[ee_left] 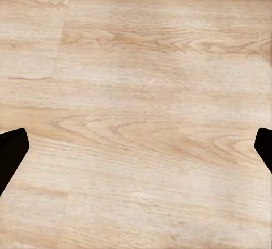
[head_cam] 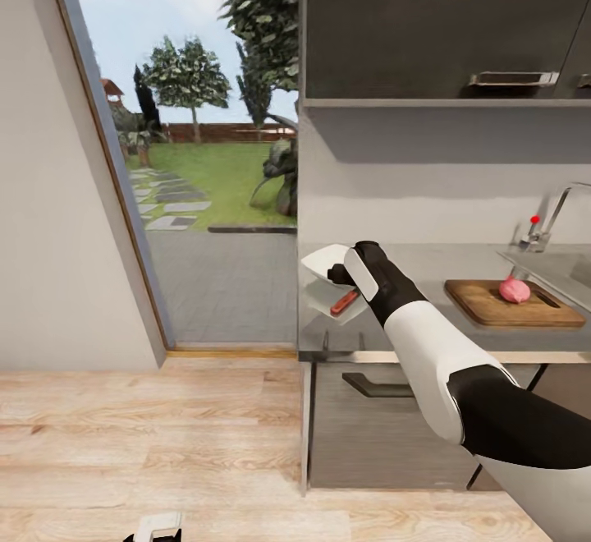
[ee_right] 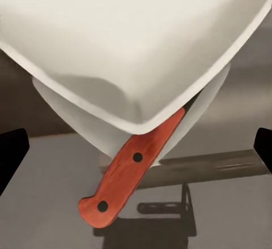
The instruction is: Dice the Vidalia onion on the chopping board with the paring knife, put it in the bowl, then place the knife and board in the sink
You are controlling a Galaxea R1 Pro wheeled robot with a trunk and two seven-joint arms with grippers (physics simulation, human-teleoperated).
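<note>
Reach favours the right gripper [ee_right: 136, 147], open and empty, just beside the paring knife [ee_right: 127, 175], whose red handle points toward it from under the bowl [ee_right: 130, 39].

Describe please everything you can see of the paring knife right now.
The paring knife has a red handle with two dark rivets; the white bowl hides its blade. It lies slanted near the countertop's left end, handle poking out from beneath the bowl toward the front edge. The right gripper is beside it, not holding it.
</note>
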